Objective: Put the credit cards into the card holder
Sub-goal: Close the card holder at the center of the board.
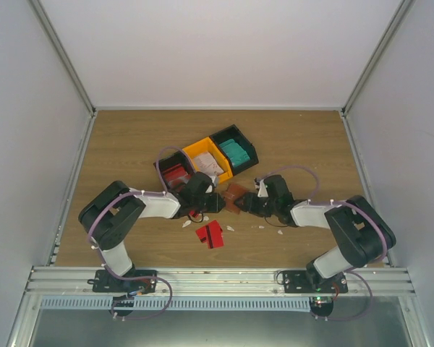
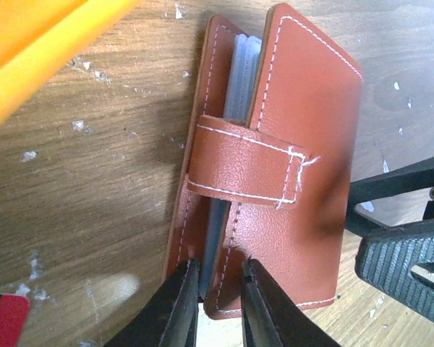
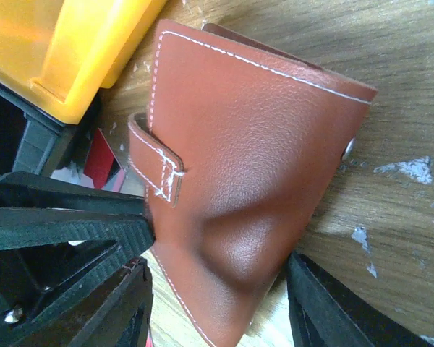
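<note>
Centrally on the table (image 1: 130,144), I see the brown holder (image 1: 235,196) between both grippers, its strap across the opening. My right gripper (image 3: 218,278) clasps it across the cover, jaws wide. My left gripper (image 2: 218,307) is narrow, straddling its end edge; I cannot tell whether it pinches. A red card (image 1: 210,233) lies nearby, print unreadable.

Card holder (image 2: 296,144) on edge; its rim — maybe pinched — between left gripper (image 2: 219,264) fingertips

Wooden table (image 1: 130,144), white walls (image 1: 224,50), aluminium front rail (image 1: 217,278)
</note>
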Controlling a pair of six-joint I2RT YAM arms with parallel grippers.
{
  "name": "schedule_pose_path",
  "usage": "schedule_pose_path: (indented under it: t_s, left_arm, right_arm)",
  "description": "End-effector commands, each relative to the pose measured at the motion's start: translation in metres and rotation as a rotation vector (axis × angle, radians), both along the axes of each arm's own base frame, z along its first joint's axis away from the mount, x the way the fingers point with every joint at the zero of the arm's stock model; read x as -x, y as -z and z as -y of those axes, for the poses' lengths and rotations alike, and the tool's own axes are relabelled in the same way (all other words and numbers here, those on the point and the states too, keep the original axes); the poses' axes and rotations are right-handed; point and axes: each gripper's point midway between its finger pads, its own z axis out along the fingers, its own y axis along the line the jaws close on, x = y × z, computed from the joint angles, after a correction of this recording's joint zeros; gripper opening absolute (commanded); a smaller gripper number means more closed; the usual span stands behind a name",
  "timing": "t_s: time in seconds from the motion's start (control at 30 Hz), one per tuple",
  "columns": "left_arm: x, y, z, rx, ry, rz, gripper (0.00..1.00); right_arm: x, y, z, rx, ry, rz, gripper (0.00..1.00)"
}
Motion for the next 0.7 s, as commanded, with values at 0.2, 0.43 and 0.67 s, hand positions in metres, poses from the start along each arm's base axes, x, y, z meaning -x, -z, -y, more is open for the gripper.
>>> schedule_pose_path:
  t_s: [0.2, 0.43, 0.67]
  left_arm:
    - [0.016, 0.052, -0.038, -0.187, -0.054, -0.110, 0.15]
    - [0.017, 0.057, -0.041, -0.176, -0.055, -0.128, 0.15]
    - [0.018, 0.052, -0.039, -0.141, -0.042, -0.119, 0.15]
  right_arm:
    - [0.010, 0.011, 0.002, -0.072, 0.090, -0.068, 0.54]
    - [0.000, -0.016, -0.031, -0.150, -0.029, 0.078, 0.49]
    - [-0.015, -0.022, -0.036, -0.135, -0.017, 0.139, 0.25]
